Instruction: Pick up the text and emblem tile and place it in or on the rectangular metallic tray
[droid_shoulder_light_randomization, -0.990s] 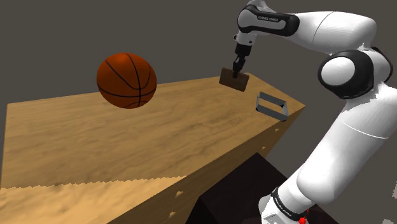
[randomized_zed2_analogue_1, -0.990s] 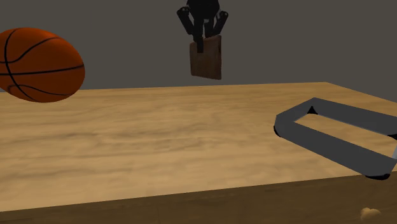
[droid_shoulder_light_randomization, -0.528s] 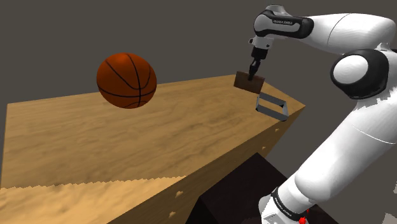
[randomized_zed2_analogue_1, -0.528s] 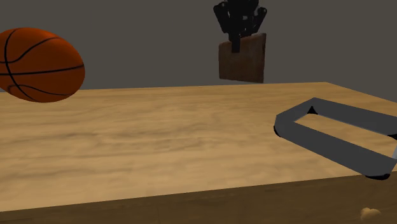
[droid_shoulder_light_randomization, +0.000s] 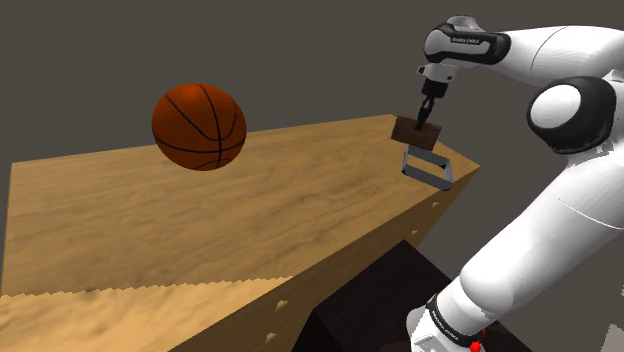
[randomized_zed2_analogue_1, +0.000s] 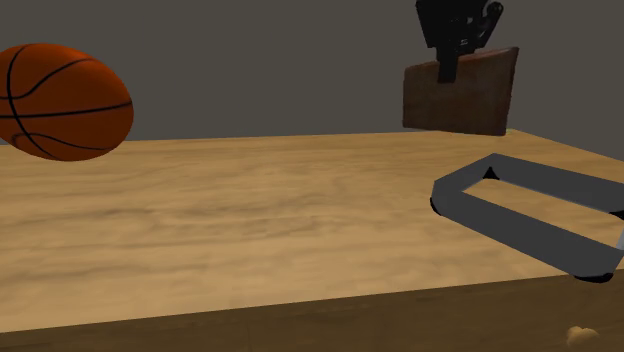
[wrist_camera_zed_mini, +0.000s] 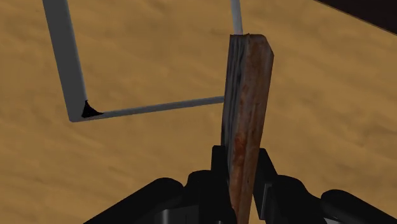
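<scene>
Second exterior view: grey tray (randomized_zed2_analogue_1: 520, 228) nearest on the desk (randomized_zed2_analogue_1: 250, 220); at its eleven o'clock my hand (randomized_zed2_analogue_1: 450, 70) hangs clamped on the upright brown tile (randomized_zed2_analogue_1: 470, 95), held high, I judge, to clear the rim before lowering.

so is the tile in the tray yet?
Out: tile hangs clamped in the end effector, above the table; tray holds nothing.
</scene>
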